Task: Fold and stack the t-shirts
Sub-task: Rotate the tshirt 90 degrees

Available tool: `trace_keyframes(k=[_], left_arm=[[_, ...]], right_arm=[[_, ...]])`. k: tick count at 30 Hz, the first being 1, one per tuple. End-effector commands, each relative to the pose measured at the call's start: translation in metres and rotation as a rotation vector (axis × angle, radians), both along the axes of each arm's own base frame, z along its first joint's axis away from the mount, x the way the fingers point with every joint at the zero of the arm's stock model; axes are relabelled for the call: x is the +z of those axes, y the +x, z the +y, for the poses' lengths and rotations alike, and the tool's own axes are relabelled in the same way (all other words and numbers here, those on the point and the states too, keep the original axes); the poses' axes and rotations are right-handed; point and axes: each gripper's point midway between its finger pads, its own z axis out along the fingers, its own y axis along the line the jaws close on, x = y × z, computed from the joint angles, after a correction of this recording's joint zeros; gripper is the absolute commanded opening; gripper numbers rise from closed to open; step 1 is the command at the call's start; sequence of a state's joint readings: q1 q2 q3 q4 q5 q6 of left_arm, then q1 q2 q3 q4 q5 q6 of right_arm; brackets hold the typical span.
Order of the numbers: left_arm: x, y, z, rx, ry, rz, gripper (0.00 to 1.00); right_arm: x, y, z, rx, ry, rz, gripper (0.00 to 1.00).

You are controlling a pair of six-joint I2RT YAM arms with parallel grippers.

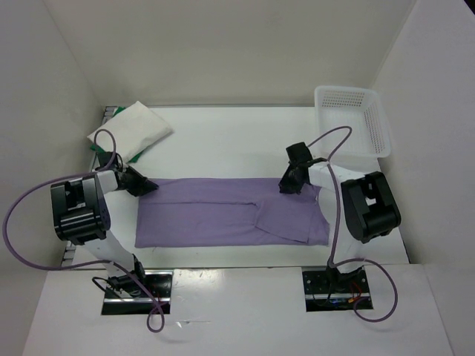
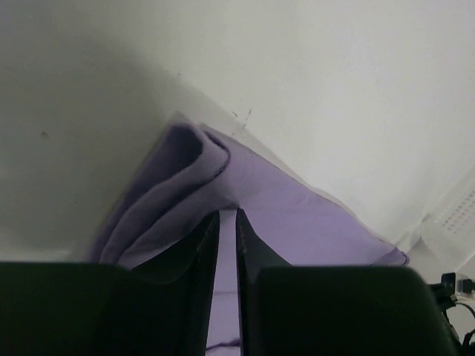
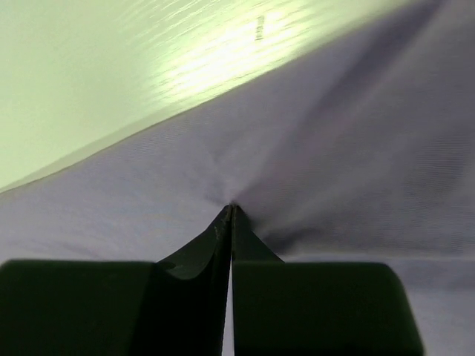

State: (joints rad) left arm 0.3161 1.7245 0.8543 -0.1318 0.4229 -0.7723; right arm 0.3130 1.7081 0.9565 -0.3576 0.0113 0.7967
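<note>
left gripper [image 1: 148,187]: you are pinching the far-left corner of the lavender t-shirt [image 1: 223,215] | right gripper [image 1: 288,186]: you are pinching its far edge | t-shirt is lying flat across the table [image 1: 223,141]

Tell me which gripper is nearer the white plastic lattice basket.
Right. The right gripper pinches the far edge of the pale lavender cloth t-shirt near the white plastic lattice basket; the left gripper grips the shirt's opposite end, far away.
</note>
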Motion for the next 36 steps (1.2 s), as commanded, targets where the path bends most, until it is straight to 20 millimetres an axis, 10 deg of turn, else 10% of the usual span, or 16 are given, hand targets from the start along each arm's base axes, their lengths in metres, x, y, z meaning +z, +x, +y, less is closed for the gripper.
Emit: trace_keyframes(k=[1, 5, 10, 16, 24, 26, 27, 29, 30, 36], left_arm=[[0.006, -0.005, 0.007, 0.025, 0.024, -0.012, 0.22], [0.068, 0.017, 0.006, 0.05, 0.031, -0.161, 0.22], [0.167, 0.049, -0.064, -0.127, 0.123, -0.405, 0.22], [0.154, 0.024, -0.083, -0.194, 0.112, -0.376, 0.24], [0.159, 0.004, -0.093, -0.258, 0.128, -0.377, 0.24], [0.156, 0.004, -0.105, -0.299, 0.124, -0.362, 0.24], [0.162, 0.007, -0.107, -0.3, 0.11, -0.366, 0.24], [0.17, 0.008, -0.122, -0.329, 0.077, -0.371, 0.24], [0.176, 0.013, -0.124, -0.331, 0.088, -0.384, 0.24], [0.198, 0.025, -0.127, -0.355, 0.143, -0.432, 0.18]], right_arm=[[0.02, 0.01, -0.017, -0.037, -0.028, -0.074, 0.05], [0.047, 0.008, 0.009, 0.042, -0.009, -0.142, 0.05], [0.001, -0.002, 0.019, 0.068, -0.002, -0.014, 0.02], [-0.026, 0.02, 0.042, 0.095, 0.044, 0.025, 0.01], [-0.009, 0.158, 0.148, 0.302, 0.129, -0.113, 0.01], [0.017, 0.208, 0.182, 0.343, 0.165, -0.216, 0.0], [0.075, 0.232, 0.193, 0.365, 0.184, -0.331, 0.0], [0.088, 0.246, 0.197, 0.38, 0.146, -0.391, 0.0], [0.16, 0.252, 0.207, 0.393, 0.185, -0.553, 0.0], [0.265, 0.199, 0.188, 0.461, 0.129, -0.615, 0.04]])
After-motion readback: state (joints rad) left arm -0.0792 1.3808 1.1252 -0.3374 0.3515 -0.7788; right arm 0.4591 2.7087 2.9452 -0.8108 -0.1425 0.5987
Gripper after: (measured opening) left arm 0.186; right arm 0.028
